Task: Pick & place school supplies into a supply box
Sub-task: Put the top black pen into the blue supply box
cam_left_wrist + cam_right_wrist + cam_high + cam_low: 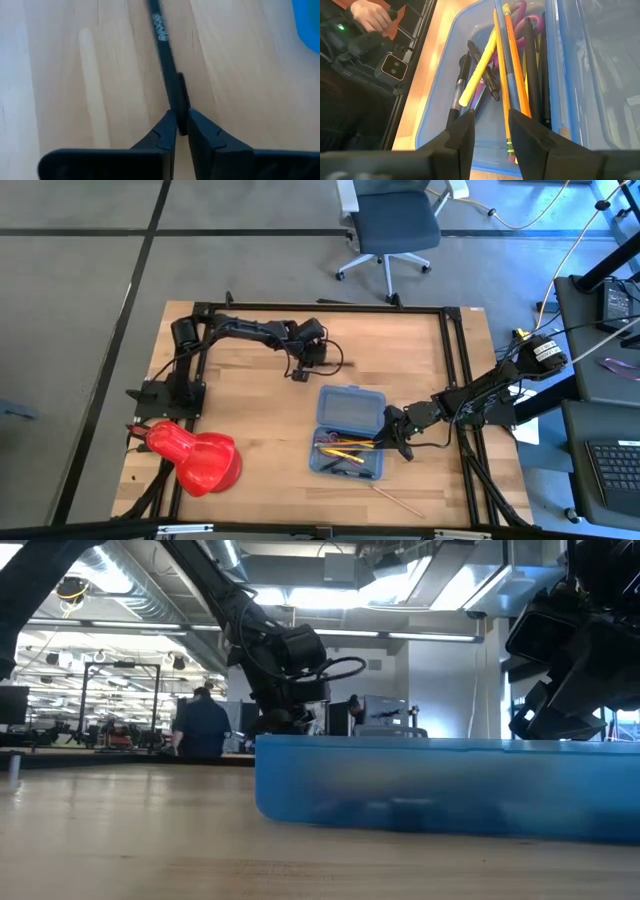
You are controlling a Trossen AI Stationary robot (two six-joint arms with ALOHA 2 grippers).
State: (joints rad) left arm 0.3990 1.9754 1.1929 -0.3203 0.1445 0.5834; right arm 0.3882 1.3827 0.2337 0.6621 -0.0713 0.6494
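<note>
The supply box (pixel 349 431) lies open near the table's middle, its near half holding several pens, pencils and purple-handled scissors (pixel 520 10). A plain wood pencil (pixel 396 499) lies on the table near the box's near right corner. My left gripper (pixel 300 372) is beyond the box's far left corner, shut on a black pen (pixel 167 55). My right gripper (pixel 491 131) is open just above the filled half's right end, touching nothing. The orange pencil (pixel 514 65) and the yellow pen (pixel 479 67) lie below its fingers. My left gripper pinches the black pen between its two fingers at the clip end (pixel 181 102). The pen runs on away from the fingers, in line with them, over the wooden table. Whether its far end rests on the table, I cannot tell.
A big glossy red blob-shaped object (pixel 194 459) sits by the table's near left corner. The box's lid half (pixel 351 407) lies flat on the far side. A person's hand (pixel 369 14) shows beyond the table edge in the right wrist view. Bare wood lies left of the box.
</note>
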